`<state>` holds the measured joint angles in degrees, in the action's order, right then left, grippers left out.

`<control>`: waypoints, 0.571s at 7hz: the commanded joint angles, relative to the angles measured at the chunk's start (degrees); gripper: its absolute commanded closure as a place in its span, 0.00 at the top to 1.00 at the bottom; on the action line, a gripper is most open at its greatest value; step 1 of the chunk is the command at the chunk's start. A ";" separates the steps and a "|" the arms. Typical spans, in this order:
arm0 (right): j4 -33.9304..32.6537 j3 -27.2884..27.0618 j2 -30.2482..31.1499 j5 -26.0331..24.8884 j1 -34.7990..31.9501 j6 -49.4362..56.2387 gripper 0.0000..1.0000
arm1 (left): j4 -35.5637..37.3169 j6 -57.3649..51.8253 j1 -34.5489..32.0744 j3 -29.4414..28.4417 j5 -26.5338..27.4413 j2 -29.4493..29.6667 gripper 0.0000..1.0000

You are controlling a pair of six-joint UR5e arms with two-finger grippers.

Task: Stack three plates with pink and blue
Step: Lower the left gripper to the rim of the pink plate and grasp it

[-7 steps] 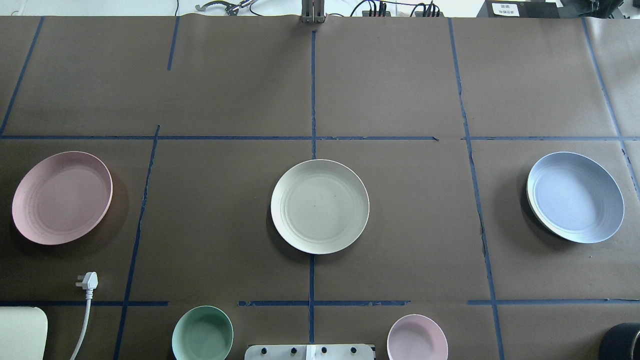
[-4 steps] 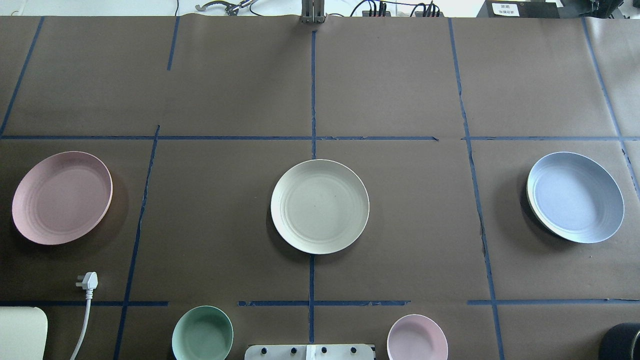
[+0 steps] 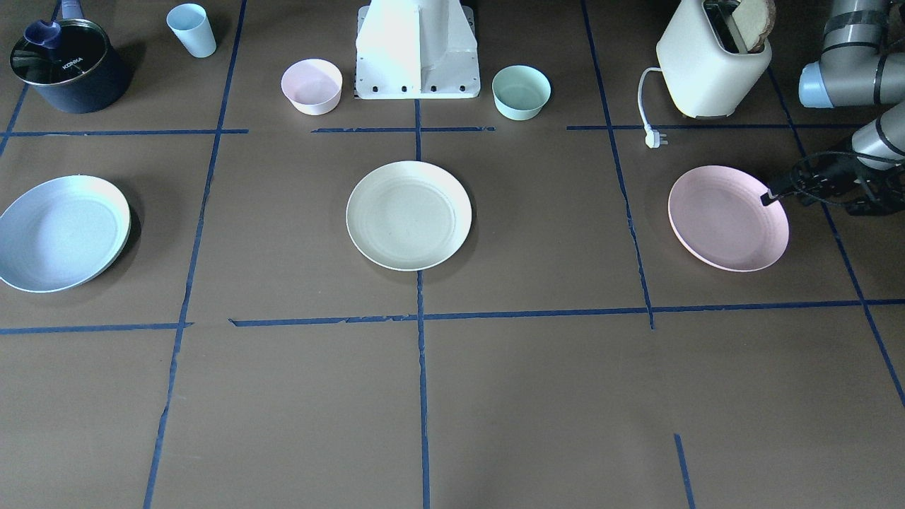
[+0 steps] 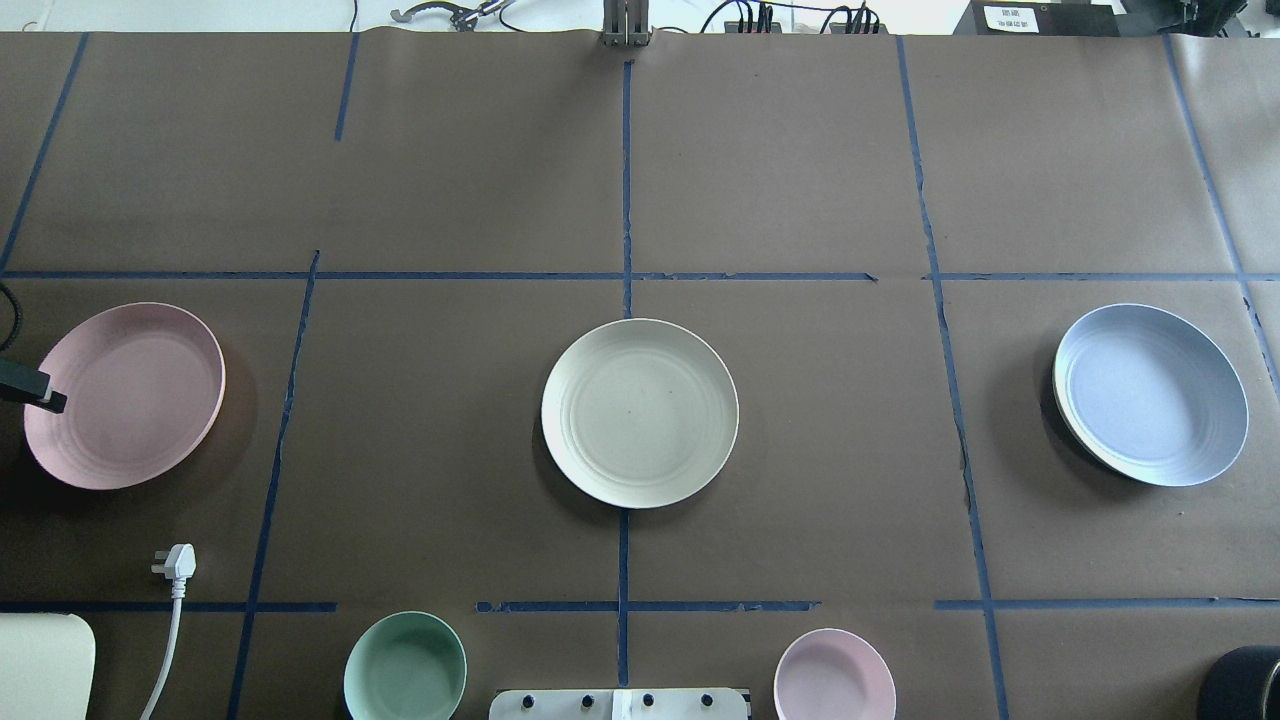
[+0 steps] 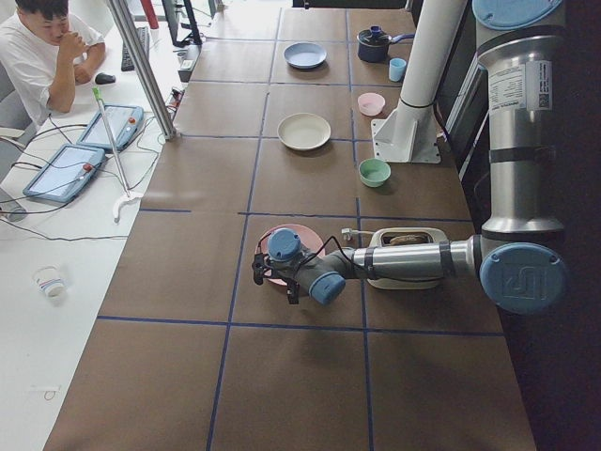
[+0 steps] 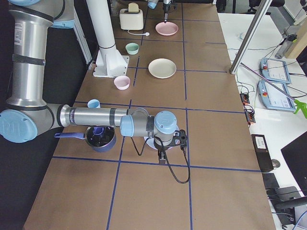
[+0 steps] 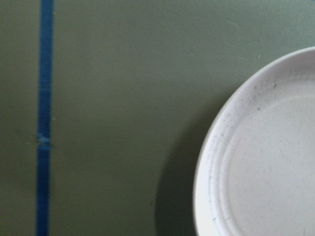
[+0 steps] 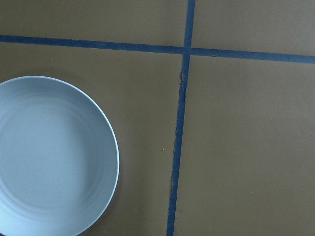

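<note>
The pink plate point(image 4: 125, 395) lies at the table's left, the cream plate point(image 4: 640, 412) in the middle and the blue plate point(image 4: 1150, 395) at the right, all flat and apart. My left gripper point(image 5: 263, 272) hovers over the pink plate's outer rim point(image 3: 728, 218); only a black part of it point(image 4: 30, 385) shows at the overhead view's left edge, and the gripper is open. The left wrist view shows the pink plate's rim point(image 7: 266, 157). My right gripper point(image 6: 170, 141) hangs open over the blue plate point(image 8: 49, 157).
A green bowl point(image 4: 405, 668) and a pink bowl point(image 4: 835, 675) stand near the robot base point(image 3: 417, 49). A toaster point(image 3: 714, 60) with its loose plug point(image 4: 175, 562) stands behind the pink plate. A dark pot point(image 3: 67, 63) and a blue cup point(image 3: 192, 30) stand behind the blue plate.
A black part of my left arm has come into the overhead view at the left edge, over the pink plate's rim. The three plates have not moved.
</note>
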<state>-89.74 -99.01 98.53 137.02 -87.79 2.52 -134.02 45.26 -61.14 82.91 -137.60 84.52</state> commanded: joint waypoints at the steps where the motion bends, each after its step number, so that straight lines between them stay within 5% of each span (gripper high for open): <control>1: 0.00 0.04 0.00 0.00 0.17 0.03 1.00 | -0.90 1.50 1.28 -2.83 -0.03 1.79 0.46; 2: 0.00 0.04 0.00 -0.09 0.17 0.03 1.00 | -0.90 1.50 1.28 -2.67 -0.12 2.05 0.07; 4: 0.00 0.04 0.00 0.00 0.34 0.03 1.00 | -1.16 1.94 1.28 -1.09 -0.64 2.49 0.00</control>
<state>-89.74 -98.96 98.52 136.96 -87.54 2.55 -134.96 46.96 -59.87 80.83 -137.91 86.65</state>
